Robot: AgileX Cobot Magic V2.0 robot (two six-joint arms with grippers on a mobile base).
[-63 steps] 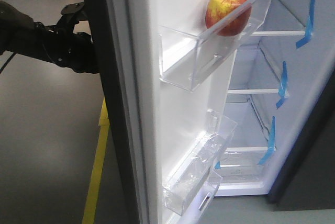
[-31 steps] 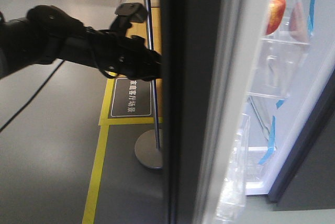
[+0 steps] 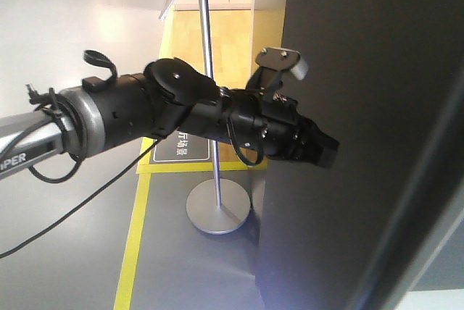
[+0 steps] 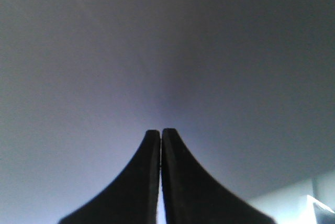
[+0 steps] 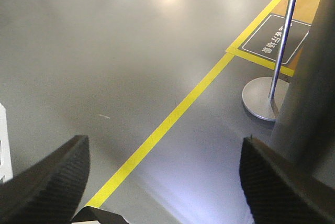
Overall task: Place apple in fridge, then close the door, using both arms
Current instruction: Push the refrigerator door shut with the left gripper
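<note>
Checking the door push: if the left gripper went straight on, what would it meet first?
The door, its dark grey outside: the left gripper, fingers shut, points straight at it, apparently very close.

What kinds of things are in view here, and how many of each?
Grippers: 2 (left gripper, right gripper)
Fridge door: 1
Pole stand: 1
Floor sign: 1
Total: 5
</note>
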